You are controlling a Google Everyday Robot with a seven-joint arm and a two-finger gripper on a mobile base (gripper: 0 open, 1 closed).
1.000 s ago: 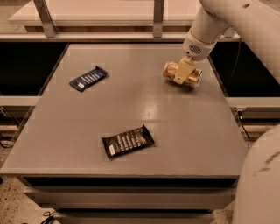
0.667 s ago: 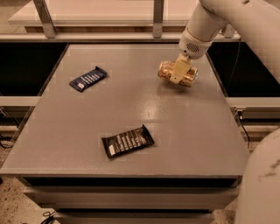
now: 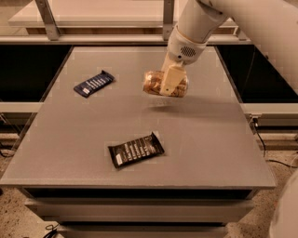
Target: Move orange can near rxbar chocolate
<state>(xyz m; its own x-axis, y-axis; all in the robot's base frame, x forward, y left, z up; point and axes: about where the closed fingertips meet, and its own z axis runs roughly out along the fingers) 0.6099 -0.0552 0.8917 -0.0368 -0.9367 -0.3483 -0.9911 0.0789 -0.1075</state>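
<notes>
1. Shifted since the earlier pictures: gripper [image 3: 167,86] and orange can [image 3: 152,83] have gone left and slightly nearer, from the far-right part of the table to about far-centre; both wrapper bars are where they were
2. Claw is clamped on the orange can: one cream, flat-faced finger [image 3: 170,80] runs down across the can's near side, the other is hidden behind it
3. Orange can lies on its side in the grip, long axis left-right, held clear of the surface with a soft shadow on the tabletop just below it
4. Only container in view is that can: cylindrical, glossy golden-orange metal with pale patterned print; cannot tell whether it's sealed or what's in it
5. Rxbar chocolate [image 3: 136,149] lies flat near the near edge, left of centre, well apart from the can and nearer than it; thin rectangular dark wrapper, white text lines, small white label at its left end, rotated a bit so its right end sits farther back
6. Dark blue wrapper bar [image 3: 93,83] lies flat at far left, also angled, white print on it, well apart from both the can and the rxbar
7. Table [image 3: 209,139] is a matte grey slab with square edges and stepped grey ledges under the near edge
8. Arm [image 3: 195,25] is smooth white plastic with rounded housings and a round vent grille above the wrist, coming in from the far right
9. Pale shelf [image 3: 102,14] on metal uprights behind the table, speckled floor at both sides
</notes>
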